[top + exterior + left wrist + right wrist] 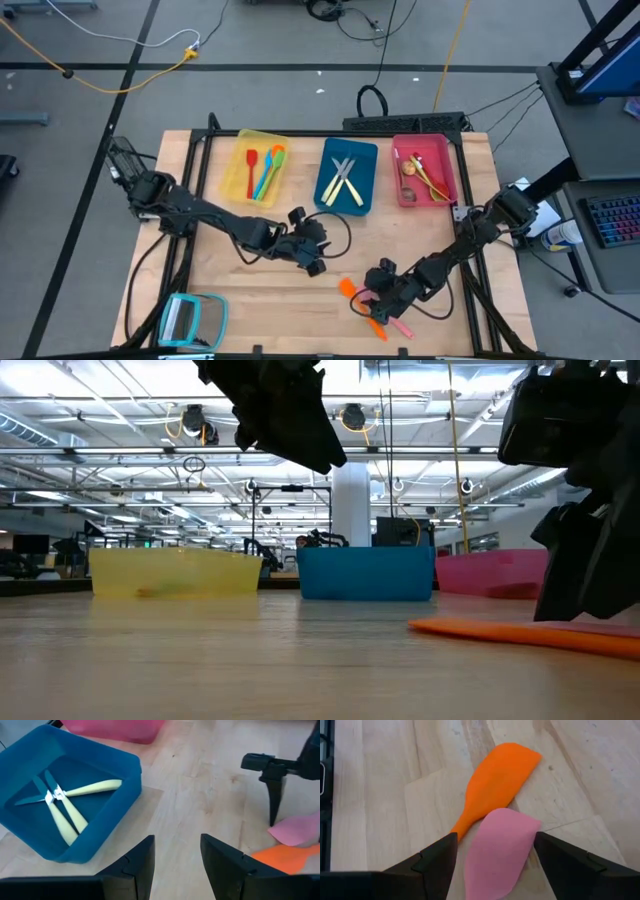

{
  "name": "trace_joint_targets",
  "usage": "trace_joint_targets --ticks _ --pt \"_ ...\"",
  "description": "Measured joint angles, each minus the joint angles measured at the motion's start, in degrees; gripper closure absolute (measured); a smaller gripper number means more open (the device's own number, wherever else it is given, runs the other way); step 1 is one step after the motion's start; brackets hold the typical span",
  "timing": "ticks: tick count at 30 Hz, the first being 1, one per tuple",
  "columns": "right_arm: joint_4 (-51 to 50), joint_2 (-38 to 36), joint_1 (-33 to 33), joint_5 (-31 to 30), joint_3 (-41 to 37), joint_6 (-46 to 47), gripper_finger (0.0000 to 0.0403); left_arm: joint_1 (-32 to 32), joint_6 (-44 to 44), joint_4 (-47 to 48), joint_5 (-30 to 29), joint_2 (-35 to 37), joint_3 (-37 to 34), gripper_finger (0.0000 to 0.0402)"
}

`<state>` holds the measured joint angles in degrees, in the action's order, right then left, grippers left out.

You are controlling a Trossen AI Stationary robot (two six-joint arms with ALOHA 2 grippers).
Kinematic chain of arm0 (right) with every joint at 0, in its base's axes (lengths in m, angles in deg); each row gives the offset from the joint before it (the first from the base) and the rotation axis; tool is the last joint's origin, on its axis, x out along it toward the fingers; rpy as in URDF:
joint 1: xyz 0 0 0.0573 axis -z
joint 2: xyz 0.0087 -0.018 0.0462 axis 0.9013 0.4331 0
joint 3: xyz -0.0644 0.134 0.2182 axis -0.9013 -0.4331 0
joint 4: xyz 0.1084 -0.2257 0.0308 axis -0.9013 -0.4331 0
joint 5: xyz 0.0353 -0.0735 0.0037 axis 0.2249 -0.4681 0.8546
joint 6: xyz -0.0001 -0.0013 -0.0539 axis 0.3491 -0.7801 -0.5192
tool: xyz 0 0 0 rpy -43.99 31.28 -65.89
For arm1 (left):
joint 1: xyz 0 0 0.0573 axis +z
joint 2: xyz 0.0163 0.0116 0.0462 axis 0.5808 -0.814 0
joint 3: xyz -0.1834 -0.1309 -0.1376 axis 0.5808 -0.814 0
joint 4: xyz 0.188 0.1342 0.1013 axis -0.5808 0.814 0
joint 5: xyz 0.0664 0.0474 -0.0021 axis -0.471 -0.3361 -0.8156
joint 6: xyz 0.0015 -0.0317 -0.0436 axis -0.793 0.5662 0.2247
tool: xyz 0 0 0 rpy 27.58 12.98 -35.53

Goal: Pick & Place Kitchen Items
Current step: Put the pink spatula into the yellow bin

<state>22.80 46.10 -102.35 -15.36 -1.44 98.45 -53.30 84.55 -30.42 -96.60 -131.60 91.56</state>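
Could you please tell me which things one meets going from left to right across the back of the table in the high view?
yellow tray → blue tray → red tray

Three trays (236, 170), two arms (210, 215), about twelve utensils (343, 183).

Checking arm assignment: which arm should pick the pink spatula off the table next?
Right. The right gripper is open with its jaws straddling the pink spatula, which lies over the orange spatula. The left gripper hangs open mid-table near the blue tray, farther from both spatulas.
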Motion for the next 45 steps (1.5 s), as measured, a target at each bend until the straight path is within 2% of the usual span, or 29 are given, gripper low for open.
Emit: trace_joint_targets --ticks 3,12,21,25,30,35,41,45 --pt "-0.81 0.00 -0.25 -0.05 -0.95 -0.77 0.0137 -0.61 0.74 -0.01 0.01 0.00 0.00 0.0238" --pt "-1.07 -0.62 -0.22 -1.63 -1.03 -11.14 0.0163 -2.27 3.24 0.00 0.01 0.00 0.00 0.0238" --pt "-1.76 -4.20 -0.35 -8.34 -1.20 -15.09 0.0169 -3.75 6.41 0.04 -0.01 0.00 0.00 0.0238" --pt "-2.65 -3.84 -0.30 -8.36 -1.16 -13.64 0.0169 -4.58 6.87 -0.01 -0.01 0.00 0.00 0.0238" --pt "-1.74 -3.76 -0.22 -4.45 -1.09 -9.52 0.0166 -5.57 8.48 -0.03 -0.01 0.00 0.00 0.0238" --pt "-1.62 -3.49 -0.31 -5.14 -1.08 -9.66 0.0167 -6.39 8.48 -0.07 -0.03 0.00 0.00 0.0238" --pt "3.54 -0.96 -0.63 -4.55 -1.03 -9.89 0.0167 -6.72 8.50 -0.10 -0.04 0.00 0.00 0.0238" --pt "2.16 -0.94 -0.61 -5.11 -0.94 -9.88 0.0167 -6.72 8.50 -0.12 -0.05 0.00 0.00 0.0238"
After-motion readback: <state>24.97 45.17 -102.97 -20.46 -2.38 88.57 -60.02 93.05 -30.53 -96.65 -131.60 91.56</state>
